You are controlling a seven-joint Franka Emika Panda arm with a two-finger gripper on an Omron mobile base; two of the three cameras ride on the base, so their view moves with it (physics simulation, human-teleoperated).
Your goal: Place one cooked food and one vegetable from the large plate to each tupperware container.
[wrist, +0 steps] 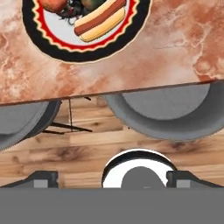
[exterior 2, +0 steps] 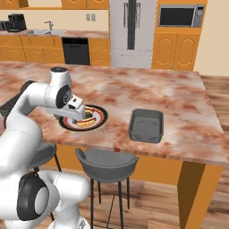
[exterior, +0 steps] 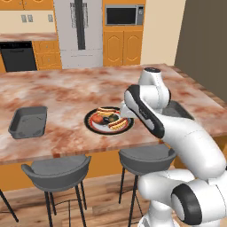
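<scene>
large plate (exterior: 94, 126) near counter edge (wrist: 131, 89), fingers (wrist: 43, 178) wide.

I face a marble island (exterior: 66, 95) with two grey stools (exterior: 57, 170) on a wood floor (exterior 2: 197, 210). Behind it stand orange cabinets (exterior: 122, 46), a steel fridge (exterior: 79, 31), microwave (exterior 2: 179, 15) and black dishwasher (exterior 2: 76, 50).

i'm looking into a home kitchen, rendered. orange wooden cabinets (exterior 2: 176, 53) line the back wall, with a steel fridge (exterior: 80, 31), built-in microwave (exterior 2: 181, 15), black dishwasher (exterior 2: 76, 50) and a sink with tap (exterior 2: 48, 30) (far left corner). up front, a marble-topped island (exterior: 57, 95) with grey bar stools (exterior 2: 107, 166) on a wood plank floor (exterior 2: 170, 205).
</scene>
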